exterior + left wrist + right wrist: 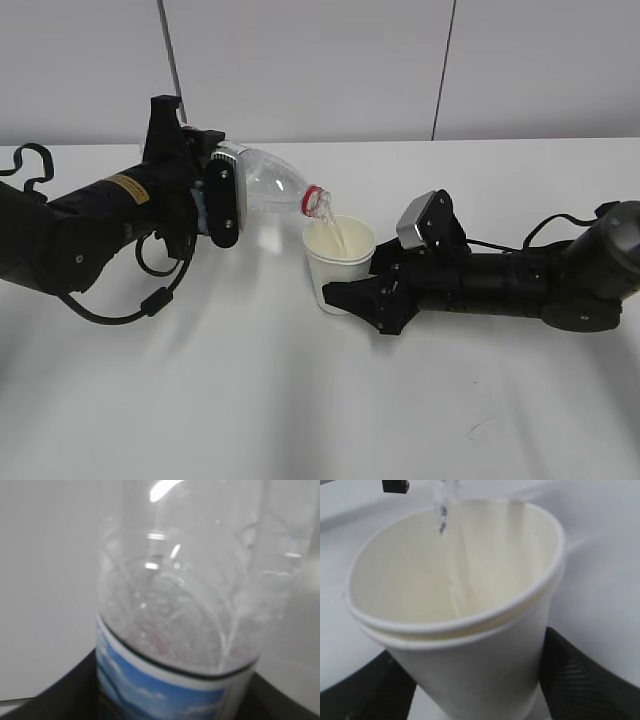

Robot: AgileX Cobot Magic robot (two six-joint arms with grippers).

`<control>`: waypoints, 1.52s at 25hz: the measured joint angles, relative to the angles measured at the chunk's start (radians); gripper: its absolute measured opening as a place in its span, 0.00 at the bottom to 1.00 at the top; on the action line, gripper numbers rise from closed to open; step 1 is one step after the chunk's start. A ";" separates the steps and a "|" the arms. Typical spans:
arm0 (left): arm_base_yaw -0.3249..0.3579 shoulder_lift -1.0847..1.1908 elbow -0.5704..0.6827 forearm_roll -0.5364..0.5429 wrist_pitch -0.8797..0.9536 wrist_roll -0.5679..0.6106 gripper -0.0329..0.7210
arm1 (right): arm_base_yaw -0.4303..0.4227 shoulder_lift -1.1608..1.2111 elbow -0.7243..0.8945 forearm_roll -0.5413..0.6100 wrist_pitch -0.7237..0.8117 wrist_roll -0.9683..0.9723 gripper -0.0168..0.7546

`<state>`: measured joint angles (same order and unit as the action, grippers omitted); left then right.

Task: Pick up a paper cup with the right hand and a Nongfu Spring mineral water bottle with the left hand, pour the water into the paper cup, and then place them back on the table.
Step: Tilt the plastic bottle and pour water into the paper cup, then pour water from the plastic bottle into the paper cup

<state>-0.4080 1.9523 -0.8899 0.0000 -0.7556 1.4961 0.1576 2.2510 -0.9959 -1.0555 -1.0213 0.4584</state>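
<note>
Mid-pour above the table (300, 400): the left claw (215, 200) clamps the tipped, thin-walled, easily dented Nongfu Spring mineral water bottle (270, 182) by its label, its mouth over the light, crushable paper cup (338, 265), gripped low by the right claw (375, 300).

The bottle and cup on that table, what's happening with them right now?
The left hand holds the Nongfu Spring mineral water bottle tipped over, mouth above the paper cup. The right hand grips the cup low on its side. A thin stream of water is falling into the cup, so the pour is underway.
</note>
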 joint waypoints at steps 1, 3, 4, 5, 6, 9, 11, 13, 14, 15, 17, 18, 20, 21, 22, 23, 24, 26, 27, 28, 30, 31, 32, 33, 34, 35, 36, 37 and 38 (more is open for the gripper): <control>0.000 0.000 0.000 0.000 0.000 0.004 0.57 | 0.000 0.000 0.000 0.000 0.000 0.000 0.71; 0.000 0.000 -0.001 0.000 -0.001 0.013 0.57 | 0.000 0.000 0.000 0.000 0.000 0.000 0.71; 0.000 0.000 -0.001 0.000 -0.003 0.014 0.57 | 0.000 0.000 0.000 0.000 0.000 0.000 0.71; 0.000 0.000 -0.001 0.000 -0.008 0.016 0.57 | 0.000 0.000 0.000 0.000 0.000 0.000 0.71; 0.000 0.000 -0.001 0.000 -0.011 0.016 0.57 | 0.000 0.000 0.000 0.000 0.000 -0.002 0.71; 0.000 0.000 -0.002 0.000 -0.018 0.017 0.57 | 0.000 0.000 0.000 0.000 0.000 -0.002 0.71; 0.000 0.000 -0.002 -0.005 -0.020 0.017 0.57 | 0.000 0.000 0.000 0.000 0.000 -0.002 0.71; 0.000 0.000 -0.002 -0.006 -0.021 0.018 0.57 | 0.000 0.000 0.000 0.000 0.000 -0.002 0.71; 0.000 0.000 -0.002 -0.006 -0.022 0.019 0.57 | 0.000 0.000 0.000 0.000 0.000 -0.002 0.71; 0.000 0.000 -0.002 -0.006 -0.023 0.019 0.57 | 0.000 0.000 0.000 0.000 0.000 -0.002 0.71; 0.000 0.000 -0.002 -0.006 -0.023 0.019 0.57 | 0.000 0.000 0.000 0.000 0.000 -0.002 0.71; 0.000 0.000 -0.002 -0.006 -0.023 0.019 0.57 | 0.000 0.000 0.000 0.000 0.000 -0.002 0.71; 0.000 0.000 -0.002 -0.007 -0.023 0.019 0.57 | 0.000 0.000 0.000 -0.002 0.000 -0.002 0.71; 0.000 0.000 -0.002 -0.007 -0.023 0.019 0.57 | 0.000 0.000 0.000 -0.002 0.000 -0.002 0.71; 0.000 0.000 -0.002 -0.007 -0.023 0.019 0.57 | 0.000 0.000 0.000 -0.002 0.002 -0.002 0.71; 0.000 0.000 -0.002 -0.007 -0.023 0.019 0.57 | 0.000 0.000 0.000 -0.002 0.002 -0.002 0.71; 0.000 0.000 -0.002 -0.007 -0.023 0.019 0.57 | 0.000 0.000 0.000 -0.002 0.002 -0.002 0.71; 0.000 0.000 -0.002 -0.007 -0.024 0.019 0.57 | 0.000 0.000 0.000 -0.002 0.002 -0.002 0.71; 0.000 0.000 -0.002 -0.007 -0.024 0.019 0.57 | 0.000 0.000 0.000 -0.002 0.002 -0.002 0.71; 0.000 0.000 -0.002 -0.007 -0.024 0.019 0.57 | 0.000 0.000 0.000 -0.002 0.004 -0.002 0.71; 0.000 0.000 -0.002 -0.007 -0.024 0.019 0.57 | 0.000 0.000 0.000 -0.002 0.006 -0.002 0.71; 0.000 0.000 -0.002 -0.007 -0.024 0.019 0.57 | 0.000 0.000 0.000 -0.002 0.006 -0.002 0.71; 0.000 0.000 -0.002 -0.007 -0.024 0.019 0.57 | 0.000 0.000 0.000 -0.002 0.006 -0.002 0.71; 0.000 0.000 -0.002 -0.007 -0.024 0.019 0.57 | 0.000 0.000 0.000 -0.002 0.006 -0.002 0.71; 0.000 0.000 -0.002 -0.007 -0.024 0.019 0.57 | 0.000 0.000 0.000 -0.002 0.007 -0.002 0.70; 0.000 0.000 -0.002 -0.007 -0.024 0.019 0.57 | 0.000 0.000 0.000 -0.002 0.007 -0.002 0.70; 0.000 0.000 -0.003 -0.007 -0.024 0.019 0.57 | 0.000 0.000 0.000 -0.002 0.007 -0.002 0.70; 0.000 0.000 -0.003 -0.007 -0.024 0.019 0.57 | 0.000 0.000 0.000 -0.002 0.008 -0.004 0.70; 0.000 0.000 -0.003 -0.007 -0.024 0.019 0.57 | 0.000 0.000 0.000 -0.002 0.008 -0.004 0.70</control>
<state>-0.4080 1.9523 -0.8925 -0.0072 -0.7795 1.5155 0.1576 2.2515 -0.9959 -1.0576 -1.0129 0.4547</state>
